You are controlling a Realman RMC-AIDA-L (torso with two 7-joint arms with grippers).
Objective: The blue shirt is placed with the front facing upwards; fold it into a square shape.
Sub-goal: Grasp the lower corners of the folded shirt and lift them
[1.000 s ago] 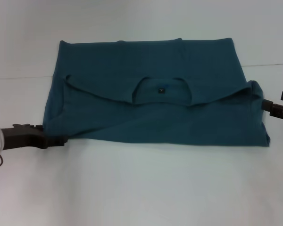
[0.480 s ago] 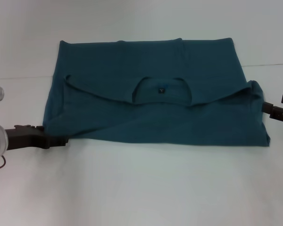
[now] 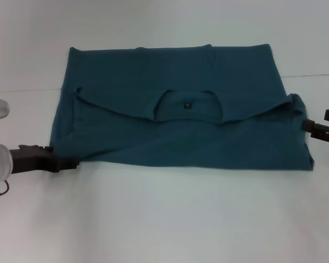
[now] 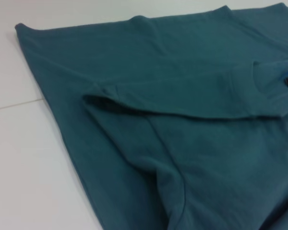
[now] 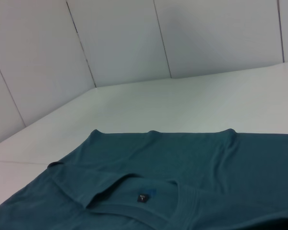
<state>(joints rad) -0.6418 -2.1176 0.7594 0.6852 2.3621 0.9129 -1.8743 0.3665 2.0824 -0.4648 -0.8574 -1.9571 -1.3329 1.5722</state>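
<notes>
From my head camera, the blue shirt (image 3: 175,118) lies folded across the middle of the white table (image 3: 164,219), neckline and label showing. My left gripper (image 3: 63,163) sits at its near left corner and my right gripper (image 3: 308,126) at its right edge; whether either grips I cannot tell. My left wrist camera shows folded cloth, my right the label (image 5: 142,197).

The blue shirt (image 5: 173,177) lies folded on the white table (image 5: 192,103), its dark neck label (image 5: 142,197) showing.
</notes>
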